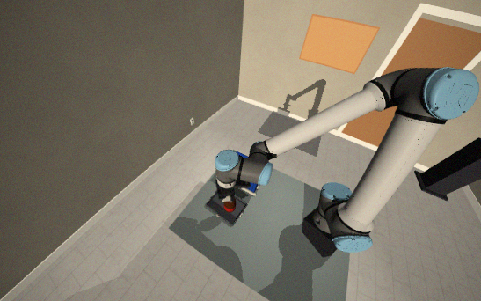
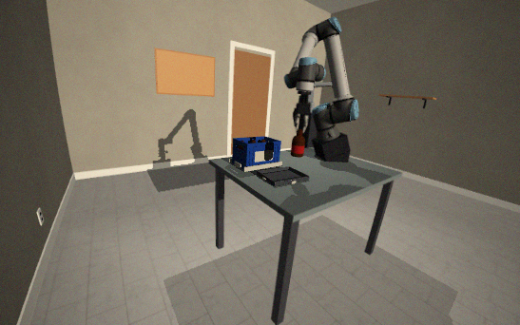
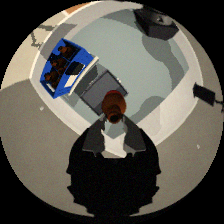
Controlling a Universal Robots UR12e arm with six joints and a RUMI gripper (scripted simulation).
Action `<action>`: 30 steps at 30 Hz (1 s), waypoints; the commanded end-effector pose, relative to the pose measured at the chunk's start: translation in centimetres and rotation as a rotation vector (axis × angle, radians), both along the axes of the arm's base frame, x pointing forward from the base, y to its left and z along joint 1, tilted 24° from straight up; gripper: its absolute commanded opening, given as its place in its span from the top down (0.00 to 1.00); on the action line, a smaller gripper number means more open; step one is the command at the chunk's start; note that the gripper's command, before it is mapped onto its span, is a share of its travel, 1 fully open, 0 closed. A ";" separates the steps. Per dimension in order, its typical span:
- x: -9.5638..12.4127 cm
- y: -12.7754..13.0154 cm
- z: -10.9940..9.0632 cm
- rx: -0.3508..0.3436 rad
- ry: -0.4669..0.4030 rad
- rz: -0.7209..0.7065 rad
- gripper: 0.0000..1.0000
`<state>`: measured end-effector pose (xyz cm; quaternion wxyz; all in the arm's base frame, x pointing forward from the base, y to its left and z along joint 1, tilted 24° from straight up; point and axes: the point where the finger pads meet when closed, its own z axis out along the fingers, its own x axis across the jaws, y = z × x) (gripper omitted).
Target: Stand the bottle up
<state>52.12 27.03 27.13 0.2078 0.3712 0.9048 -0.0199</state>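
Observation:
A brown bottle with a red label (image 1: 229,207) (image 2: 298,147) (image 3: 114,102) hangs about upright, neck up, from my gripper (image 2: 300,129) (image 3: 114,114), which is shut on its neck. In the wrist view the neck's mouth shows between the fingertips. The bottle is in the air above the dark tray (image 1: 236,218) (image 2: 275,182) (image 3: 93,95). The blue crate (image 1: 252,187) (image 2: 242,156) (image 3: 61,90) stands beside the tray and holds several brown bottles. In the top view the arm hides most of the crate.
The crate and tray stand on the grey-green table (image 1: 254,238) (image 2: 346,182) (image 3: 125,55). A pale strip (image 2: 260,166) (image 3: 84,76) runs along the crate's lower side, between it and the tray. The dark robot base (image 1: 317,233) (image 2: 334,148) (image 3: 157,25) is across the table.

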 end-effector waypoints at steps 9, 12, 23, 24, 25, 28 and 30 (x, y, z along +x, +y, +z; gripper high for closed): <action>-0.4 0.3 1.3 0.001 -0.001 0.000 1.00; -0.6 0.3 1.6 0.001 -0.001 0.000 1.00; -0.8 0.5 2.2 0.001 -0.001 0.000 1.00; -0.8 0.5 2.2 0.001 -0.001 0.000 1.00; -0.8 0.5 2.2 0.001 -0.001 0.000 1.00; -0.8 0.5 2.3 0.001 -0.001 0.000 1.00; -0.8 0.5 2.3 0.001 -0.001 0.000 1.00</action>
